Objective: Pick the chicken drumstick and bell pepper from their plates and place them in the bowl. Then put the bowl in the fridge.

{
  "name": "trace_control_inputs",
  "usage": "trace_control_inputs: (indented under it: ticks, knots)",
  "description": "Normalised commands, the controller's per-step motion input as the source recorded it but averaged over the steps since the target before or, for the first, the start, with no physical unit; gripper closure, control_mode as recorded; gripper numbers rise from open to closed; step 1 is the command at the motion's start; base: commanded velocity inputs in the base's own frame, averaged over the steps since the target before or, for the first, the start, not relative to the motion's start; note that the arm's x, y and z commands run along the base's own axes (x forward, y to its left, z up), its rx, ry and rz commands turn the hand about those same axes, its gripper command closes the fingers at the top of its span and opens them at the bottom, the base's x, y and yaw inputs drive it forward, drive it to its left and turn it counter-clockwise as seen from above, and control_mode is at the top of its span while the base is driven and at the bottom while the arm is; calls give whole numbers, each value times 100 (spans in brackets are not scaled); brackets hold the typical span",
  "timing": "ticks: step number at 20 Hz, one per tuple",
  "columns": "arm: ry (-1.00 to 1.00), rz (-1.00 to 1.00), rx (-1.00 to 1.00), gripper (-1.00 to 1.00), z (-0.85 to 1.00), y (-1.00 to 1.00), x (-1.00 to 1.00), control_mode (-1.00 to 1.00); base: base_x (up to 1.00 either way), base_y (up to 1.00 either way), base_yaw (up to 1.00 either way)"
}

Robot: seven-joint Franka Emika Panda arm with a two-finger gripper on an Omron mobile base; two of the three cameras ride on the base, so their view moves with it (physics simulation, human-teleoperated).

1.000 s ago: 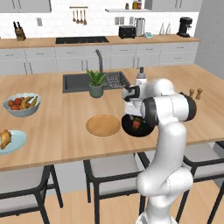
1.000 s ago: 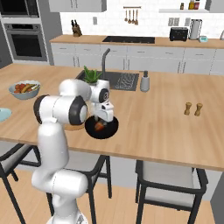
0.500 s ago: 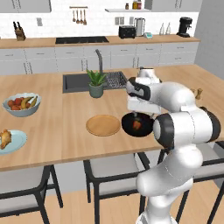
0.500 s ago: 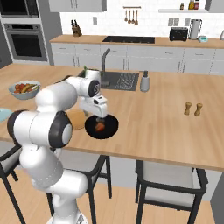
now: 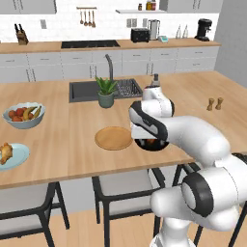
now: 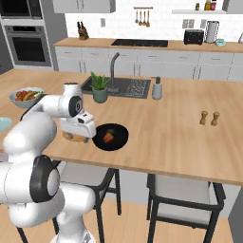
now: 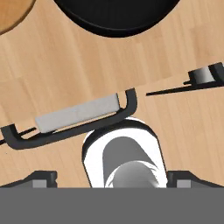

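Kitchen island tabletop (image 6: 156, 123) is seen, wood. The black bowl (image 6: 118, 133) sits near the front edge with the bell pepper (image 6: 108, 137) inside. The tool (image 6: 78, 137) hangs at the bowl's 6 o'clock, jaws spread wide, nothing held. The chicken drumstick (image 5: 5, 151) lies on the blue plate (image 5: 16, 157); the wood plate (image 5: 113, 138) is bare.

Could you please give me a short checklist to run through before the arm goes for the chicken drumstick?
1. Bell pepper lies in the black bowl: ok.
2. Gripper open and holding nothing: ok.
3. Chicken drumstick sits on the pale blue plate, at the counter's left end: ok.
4. Wooden plate has nothing on it: ok.
5. Fruit bowl stands apart from the blue plate: ok.
6. Drumstick within the arm's reach from here: cannot tell.
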Motion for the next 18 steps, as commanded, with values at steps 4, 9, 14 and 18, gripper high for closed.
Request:
trace_control_inputs:
  ticks: [4,9,14,18]
  knots:
    - [1,1,0,-100,-1,20,-17,-100,0,0,0]
    - [2,0,0,-100,0,1,0,-100,0,0,0]
    - [0,0,0,-100,0,0,0,-100,0,0,0]
    - [0,0,0,-100,0,0,-9,-100,0,0,0]
